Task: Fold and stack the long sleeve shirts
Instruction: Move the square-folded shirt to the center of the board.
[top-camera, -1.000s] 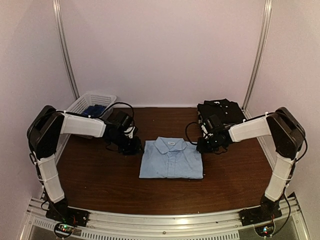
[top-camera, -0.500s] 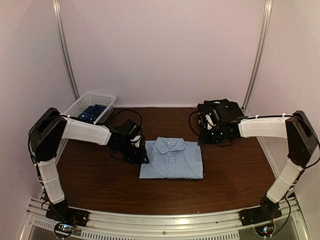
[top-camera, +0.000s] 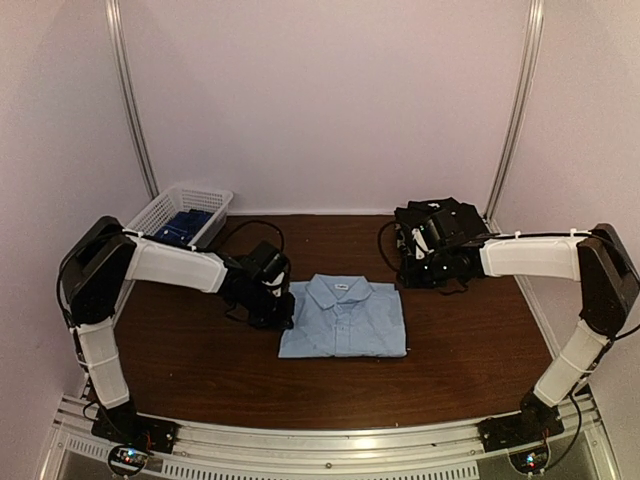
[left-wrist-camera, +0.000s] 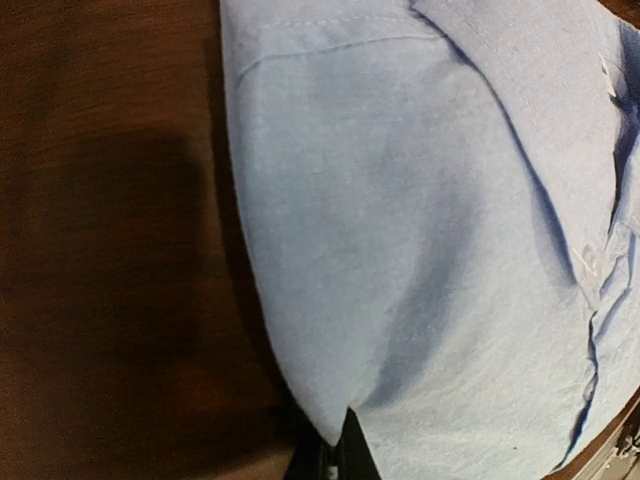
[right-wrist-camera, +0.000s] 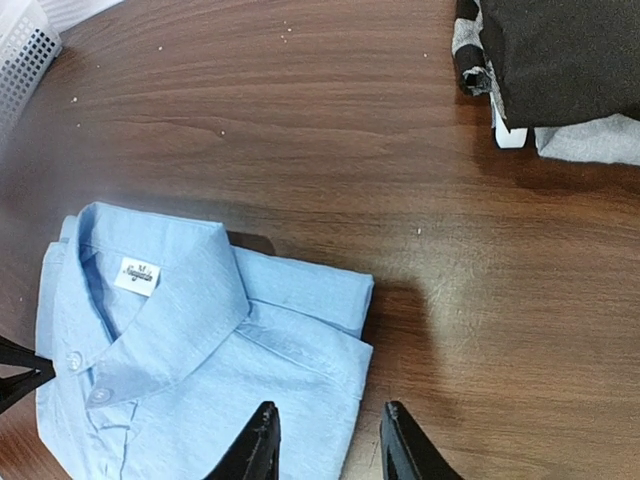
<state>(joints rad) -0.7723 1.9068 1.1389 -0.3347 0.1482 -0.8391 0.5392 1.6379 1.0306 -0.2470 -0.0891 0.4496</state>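
A light blue long sleeve shirt (top-camera: 343, 318) lies folded, collar to the back, in the middle of the table. My left gripper (top-camera: 276, 312) is at its left edge. In the left wrist view the jaws (left-wrist-camera: 339, 447) are shut with the shirt's edge (left-wrist-camera: 400, 250) pinched between them. My right gripper (top-camera: 414, 266) is open and empty, hovering between the blue shirt's right edge (right-wrist-camera: 200, 340) and a stack of folded black shirts (top-camera: 440, 224). The right wrist view shows the gripper (right-wrist-camera: 330, 445) just above the shirt's right side. Grey cloth (right-wrist-camera: 590, 140) lies under the black stack (right-wrist-camera: 560, 60).
A white mesh basket (top-camera: 172, 203) stands at the back left with a dark blue item (top-camera: 186, 224) in it; its corner shows in the right wrist view (right-wrist-camera: 20, 60). Walls close the table on three sides. Cables trail behind both wrists.
My right gripper has pulled back from the blue shirt's right edge toward the black stack. My left gripper has moved forward to the shirt's left edge and stands against it.
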